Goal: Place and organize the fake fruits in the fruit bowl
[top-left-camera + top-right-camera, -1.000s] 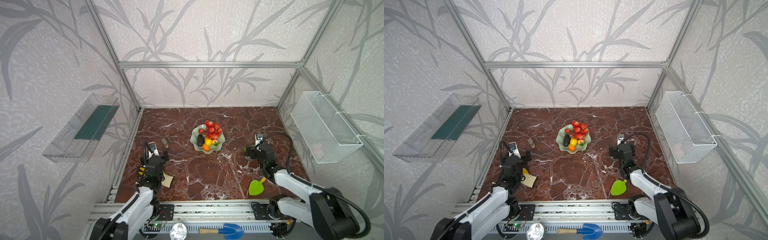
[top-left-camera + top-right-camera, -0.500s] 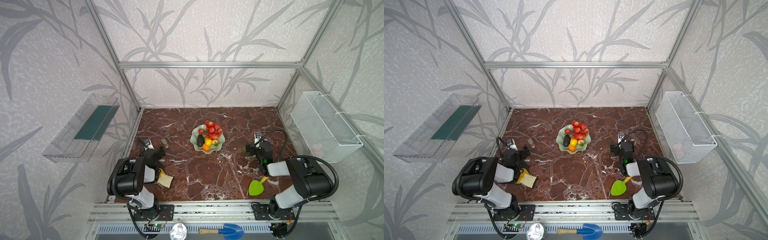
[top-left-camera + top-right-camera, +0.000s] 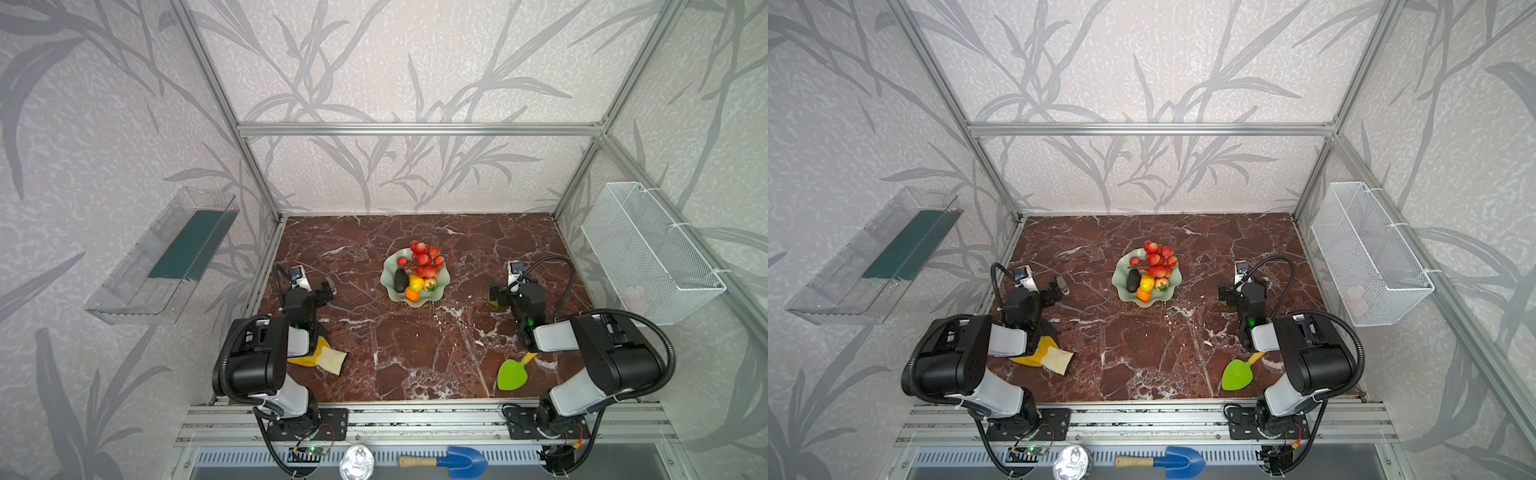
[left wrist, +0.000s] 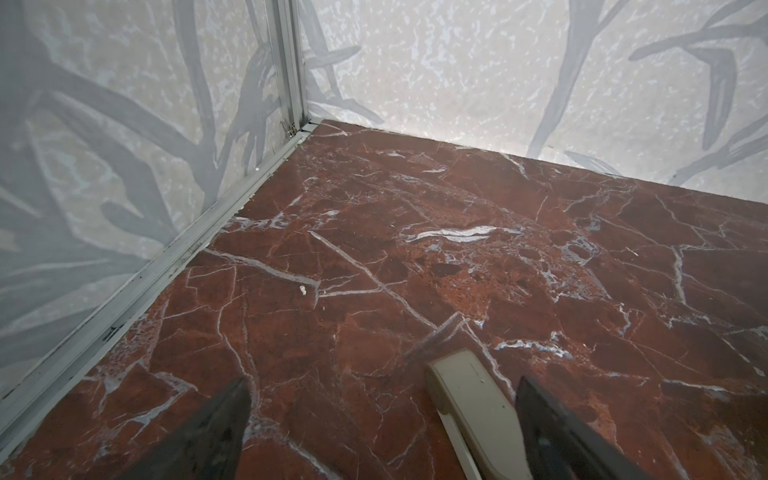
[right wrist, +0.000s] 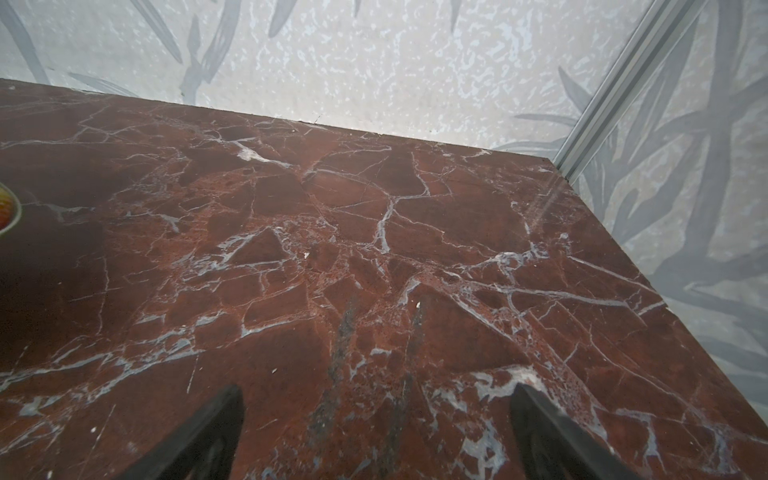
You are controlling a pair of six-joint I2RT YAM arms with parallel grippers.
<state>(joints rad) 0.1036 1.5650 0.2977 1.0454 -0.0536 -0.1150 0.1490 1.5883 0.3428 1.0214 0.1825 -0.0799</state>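
Looks basically done to me: the fruits [image 3: 416,282] are all piled in the bowl [image 3: 388,277] mid-table, berries [image 3: 424,259] at its 12 o'clock, orange [image 3: 412,294] at 6, so nothing rolls out. Left gripper [image 3: 326,287] sits at the bowl's 9 o'clock, right gripper [image 3: 496,293] at 3, both spread wide and empty, out of the way. Some beige thing [image 4: 469,399] lies between the left jaws, untouched I think.

1. My left arm [image 3: 266,353] sits folded low over its base, left gripper [image 3: 325,289] pointing forward, jaws spread wide.
2. My right arm [image 3: 602,353] mirrors that fold, right gripper [image 3: 496,294] with jaws equally wide apart.
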